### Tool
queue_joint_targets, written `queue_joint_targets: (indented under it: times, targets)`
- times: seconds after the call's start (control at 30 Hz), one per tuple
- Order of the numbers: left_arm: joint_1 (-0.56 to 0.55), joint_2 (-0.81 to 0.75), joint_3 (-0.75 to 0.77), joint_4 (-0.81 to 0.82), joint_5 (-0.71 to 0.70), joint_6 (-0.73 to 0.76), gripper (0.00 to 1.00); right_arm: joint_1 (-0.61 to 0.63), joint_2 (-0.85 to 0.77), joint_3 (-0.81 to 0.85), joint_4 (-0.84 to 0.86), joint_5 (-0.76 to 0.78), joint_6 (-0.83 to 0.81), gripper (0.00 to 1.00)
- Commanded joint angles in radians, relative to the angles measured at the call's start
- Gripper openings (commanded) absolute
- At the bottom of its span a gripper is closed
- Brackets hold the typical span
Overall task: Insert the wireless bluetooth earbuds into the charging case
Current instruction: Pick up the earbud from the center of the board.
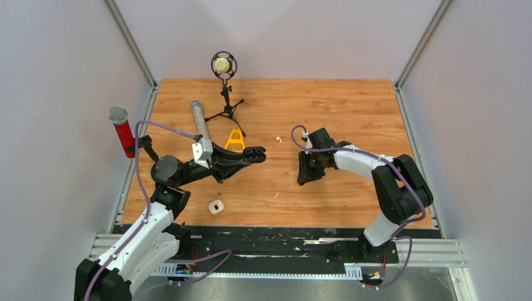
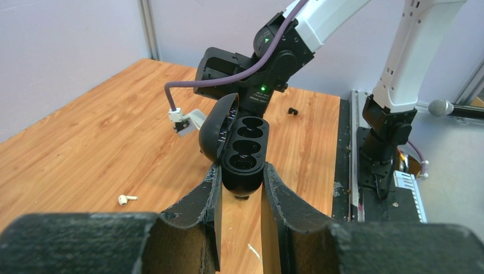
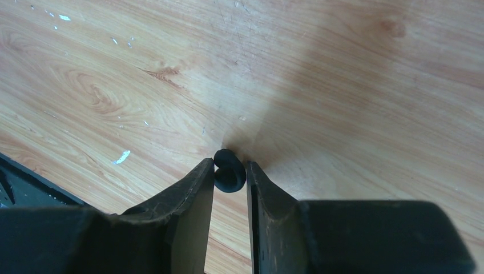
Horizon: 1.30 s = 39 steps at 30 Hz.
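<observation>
My left gripper [image 2: 242, 171] is shut on a black charging case [image 2: 245, 142], held above the table with its lid open and two empty wells showing. From above, the left gripper [image 1: 258, 153] is at mid-table. My right gripper [image 3: 230, 165] points down at the wood, its fingertips open around a small black earbud [image 3: 228, 171] that rests on the table. From above, the right gripper [image 1: 307, 177] is right of centre. A white earbud [image 1: 278, 139] [image 2: 122, 199] lies loose between the arms. A closed white charging case [image 1: 216, 207] sits near the front edge.
A microphone on a black tripod [image 1: 224, 66] stands at the back. A yellow stand [image 1: 235, 139] and a silver microphone [image 1: 199, 119] are beside my left arm, and a red microphone [image 1: 122, 132] is at the left edge. A small black piece [image 2: 292, 110] lies beyond my right arm.
</observation>
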Motion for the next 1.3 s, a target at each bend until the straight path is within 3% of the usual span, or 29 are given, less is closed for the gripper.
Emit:
queue_joint_targets:
  times: [0.0,0.2,0.83,1.27]
  targets:
    - [0.005,-0.009,0.029,0.023,0.004,0.029,0.0,-0.005,-0.014,0.002,-0.029,0.007,-0.02,0.29]
    - [0.005,-0.012,0.029,0.02,0.005,0.034,0.0,-0.007,-0.01,0.016,-0.023,-0.035,-0.016,0.27]
    - [0.005,-0.013,0.029,0.01,0.01,0.049,0.0,-0.034,-0.022,0.04,-0.011,-0.086,0.002,0.32]
    - [0.005,-0.012,0.031,0.003,0.011,0.057,0.0,-0.042,-0.01,0.042,-0.011,-0.128,0.005,0.22]
